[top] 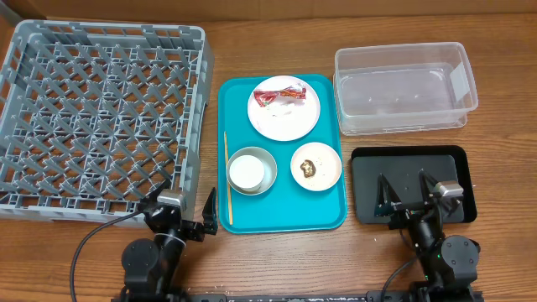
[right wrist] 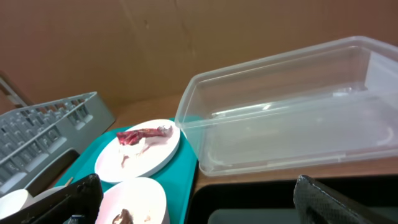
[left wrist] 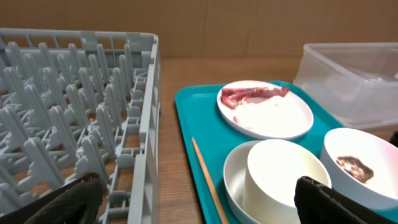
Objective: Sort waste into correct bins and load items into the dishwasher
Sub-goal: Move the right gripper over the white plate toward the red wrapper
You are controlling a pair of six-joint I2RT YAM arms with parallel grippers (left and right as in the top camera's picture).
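The grey dish rack (top: pixel 101 117) fills the left of the wooden table (top: pixel 277 42). It is an open lattice of pegs with low walls, and nothing is loaded in it. Just to its right lies the teal tray (top: pixel 285 205), which carries all the tableware.

At the tray's far end sits the large plate (top: pixel 289 124), pale and glossy. A crinkled red wrapper (top: pixel 281 94) lies across its upper part, and a whitish scrap (left wrist: pixel 249 107) lies just beside the wrapper, hard to tell from the glaze. Nearer the arms the small plate (top: pixel 329 172) holds a brown food lump (top: pixel 309 168) near its middle. To its left a pale grey bowl (top: pixel 272 172) has a white cup (top: pixel 248 172) standing upright inside it. A thin wooden stick (top: pixel 226 176) lies lengthwise along the tray's left edge, beside the bowl.

Right of the tray stands the clear tub (top: pixel 403 88) — rectangular, round-cornered, see-through and bare inside. The flat black tray (top: pixel 373 168) lies just in front of it.

The left gripper (top: pixel 183 220) hovers at the table's near edge, between the rack's corner and the teal tray. Its jaws are spread wide and grip nothing. The right gripper (top: pixel 409 197) hangs over the near part of the black tray, its jaws also spread wide and empty.
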